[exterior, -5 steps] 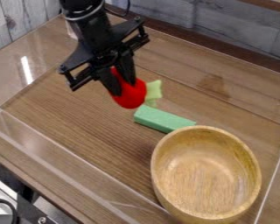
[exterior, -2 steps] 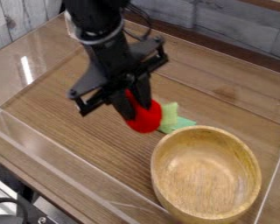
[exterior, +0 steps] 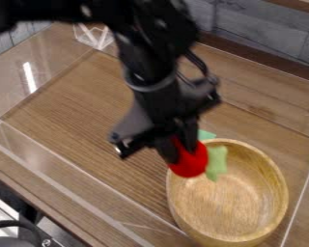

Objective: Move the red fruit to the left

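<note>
The red fruit (exterior: 187, 161), a small bright red oval with a light green leafy end, hangs between the fingers of my gripper (exterior: 183, 154), which is shut on it. Gripper and fruit are above the left rim of the wooden bowl (exterior: 247, 207). The black arm reaches down from the upper middle of the view and hides the table behind it.
A flat green block (exterior: 207, 136) shows only as a sliver behind the gripper, next to the bowl's far rim. Clear plastic walls (exterior: 67, 178) fence the wooden table (exterior: 80, 106), with open wood to the left.
The gripper, still holding the red fruit, has travelled right and toward the camera, from left of the green block to over the bowl's left rim. The block is now mostly hidden.
</note>
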